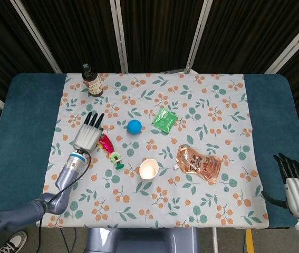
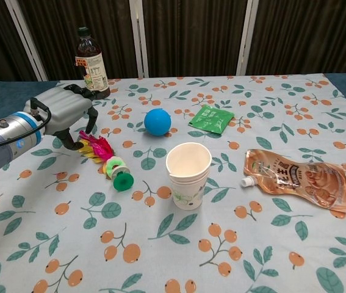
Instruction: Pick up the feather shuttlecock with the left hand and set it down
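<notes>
The feather shuttlecock (image 1: 111, 151) is seen lying on its side on the floral tablecloth (image 1: 212, 100), feathers toward the left hand (image 1: 87, 136) and green base toward the paper cup (image 1: 148, 169). The left hand is positioned over the feathered end, palm down, with the fingers spread and nothing held. In the chest view, the left hand (image 2: 63, 112) is shown raised above the cloth, its fingertips (image 2: 92, 127) curled down just beside the red and yellow feathers of the shuttlecock (image 2: 108, 161); whether contact is made cannot be told.

The right hand (image 1: 296, 184) is shown only in the head view, held up beyond the cloth over the table's right edge, fingers extended and apart, holding nothing.

A brown bottle (image 2: 91, 57) is located behind the left hand, near the far edge. A blue ball (image 2: 157, 121) and a green sachet (image 2: 212, 118) are found to the right of the shuttlecock, and an orange spouted pouch (image 2: 295, 177) to the right of the cup. Open cloth is available in front of the shuttlecock, toward the near edge.
</notes>
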{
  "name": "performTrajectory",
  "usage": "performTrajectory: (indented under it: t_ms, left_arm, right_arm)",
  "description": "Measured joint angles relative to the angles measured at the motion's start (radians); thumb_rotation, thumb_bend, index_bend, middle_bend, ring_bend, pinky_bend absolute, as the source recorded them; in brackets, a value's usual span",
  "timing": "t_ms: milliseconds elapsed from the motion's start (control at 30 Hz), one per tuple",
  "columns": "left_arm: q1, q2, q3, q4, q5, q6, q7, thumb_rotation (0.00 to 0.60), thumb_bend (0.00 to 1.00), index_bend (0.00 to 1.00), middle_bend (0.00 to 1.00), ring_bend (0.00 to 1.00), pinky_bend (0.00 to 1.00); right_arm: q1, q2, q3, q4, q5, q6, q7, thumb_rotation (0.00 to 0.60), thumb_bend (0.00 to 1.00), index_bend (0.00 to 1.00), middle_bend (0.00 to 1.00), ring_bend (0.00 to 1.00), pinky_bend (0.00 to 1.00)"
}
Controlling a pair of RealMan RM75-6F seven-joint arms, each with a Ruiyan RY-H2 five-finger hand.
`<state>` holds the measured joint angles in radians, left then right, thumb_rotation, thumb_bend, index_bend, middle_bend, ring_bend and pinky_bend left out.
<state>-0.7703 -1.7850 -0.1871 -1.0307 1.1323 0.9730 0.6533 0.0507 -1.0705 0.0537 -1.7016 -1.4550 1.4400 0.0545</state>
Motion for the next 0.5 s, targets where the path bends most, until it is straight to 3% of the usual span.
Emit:
performTrajectory:
  t_ms: [500]
  left_arm:
    - [-0.009,-0.034,-0.004,0.052,-0.01,-0.003,-0.008,0.6,0.36,0.54,0.0,0.0,0.0]
  right_arm:
    - [0.0,0.0,0.003,0.001,0.006,-0.001,0.0,0.6,0.1,0.0,0.0,0.0,0.0]
